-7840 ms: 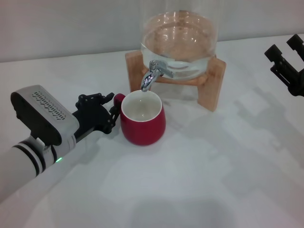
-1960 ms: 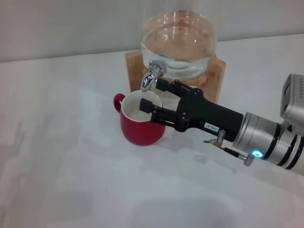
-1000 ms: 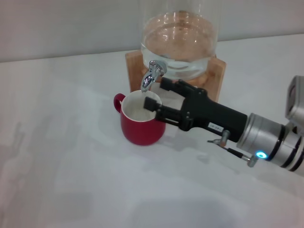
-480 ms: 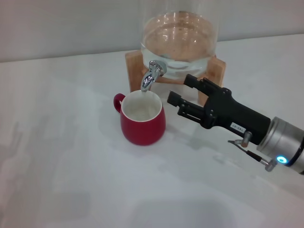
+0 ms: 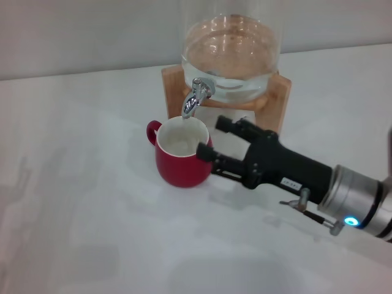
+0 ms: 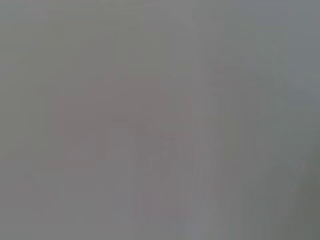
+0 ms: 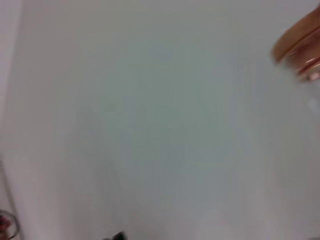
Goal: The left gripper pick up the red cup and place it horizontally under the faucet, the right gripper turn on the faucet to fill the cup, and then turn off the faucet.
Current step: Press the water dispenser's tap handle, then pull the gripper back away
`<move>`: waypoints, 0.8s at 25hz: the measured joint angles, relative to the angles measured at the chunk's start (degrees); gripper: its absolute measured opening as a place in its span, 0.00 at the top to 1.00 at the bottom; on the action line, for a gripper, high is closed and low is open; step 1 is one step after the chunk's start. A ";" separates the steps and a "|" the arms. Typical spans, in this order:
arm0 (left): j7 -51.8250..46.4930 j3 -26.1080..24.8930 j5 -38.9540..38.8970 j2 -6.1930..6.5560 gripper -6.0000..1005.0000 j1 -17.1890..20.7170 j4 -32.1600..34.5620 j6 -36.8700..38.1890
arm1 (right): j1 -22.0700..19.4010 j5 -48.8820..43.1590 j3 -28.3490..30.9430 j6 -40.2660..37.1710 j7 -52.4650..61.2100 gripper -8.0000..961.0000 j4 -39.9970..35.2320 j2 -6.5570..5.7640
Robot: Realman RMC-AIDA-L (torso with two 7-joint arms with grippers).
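From the head camera, the glossy pot-bellied red cup [image 5: 182,154] stands upright on the matte white desk [image 5: 92,214] beneath the chrome faucet [image 5: 195,97]; at its 3 o'clock the blocky black right tool [image 5: 213,138] is released, jaws spread. Left wrist camera: featureless grey. Right wrist camera: a curved wooden stand [image 7: 297,40] edge at 2 o'clock.

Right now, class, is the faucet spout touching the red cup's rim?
Cannot tell. In the head view the faucet spout tip lines up with the far rim of the red cup, so no gap or contact shows plainly. The wrist views show neither.

Head view high, angled down on the white table [image 5: 92,214] — both wrist views close over blurred pale surface.
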 joint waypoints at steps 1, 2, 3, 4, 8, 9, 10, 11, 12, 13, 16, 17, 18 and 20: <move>0.00 0.04 0.08 -0.01 0.20 -0.14 -0.02 -0.01 | 0.49 -0.01 -0.79 0.13 0.12 0.12 -0.09 0.06; 0.00 0.05 0.20 -0.04 0.20 -0.25 -0.04 -0.04 | 0.93 0.01 -1.38 0.23 0.21 0.12 -0.13 0.10; 0.00 0.06 0.33 -0.06 0.20 -0.31 -0.07 -0.06 | 2.00 0.18 -2.58 0.43 0.34 0.12 -0.24 0.18; 0.00 0.07 0.35 -0.06 0.20 -0.31 -0.07 -0.07 | 2.00 0.18 -2.58 0.43 0.34 0.12 -0.24 0.18; -0.04 0.12 0.36 -0.06 0.20 -0.36 -0.07 -0.08 | 3.47 0.22 -3.68 2.04 0.93 0.12 -1.67 0.22; -0.05 0.15 0.37 -0.07 0.20 -0.39 -0.07 -0.08 | 3.47 0.22 -3.68 2.04 0.93 0.12 -1.67 0.22; -0.07 0.17 0.39 -0.09 0.20 -0.45 -0.07 -0.08 | 3.73 0.16 -3.80 2.40 0.99 0.12 -1.94 0.23; -0.08 0.20 0.42 -0.11 0.20 -0.50 -0.07 -0.08 | 4.11 0.16 -4.02 2.74 1.04 0.12 -2.18 0.26; -0.13 0.20 0.43 -0.14 0.20 -0.60 -0.06 -0.09 | 4.60 0.16 -4.24 2.94 1.25 0.12 -2.24 0.29; -0.17 0.20 0.45 -0.14 0.20 -0.69 -0.06 -0.09 | 4.94 0.15 -4.40 3.00 1.42 0.12 -2.26 0.31; -0.21 0.32 0.45 -0.14 0.20 -0.86 -0.04 -0.08 | 5.73 0.16 -4.70 3.37 1.75 0.12 -2.26 0.37; -0.21 0.46 0.45 -0.15 0.20 -0.90 -0.04 -0.08 | 6.05 0.16 -4.95 3.66 1.78 0.12 -2.26 0.43; -0.22 0.78 0.45 -0.14 0.20 -0.95 -0.02 -0.08 | 6.75 0.19 -5.50 4.45 1.84 0.12 -2.31 0.61; -0.20 0.84 0.45 -0.14 0.20 -0.98 -0.02 -0.08 | 7.30 0.19 -5.72 5.01 1.95 0.12 -2.33 0.72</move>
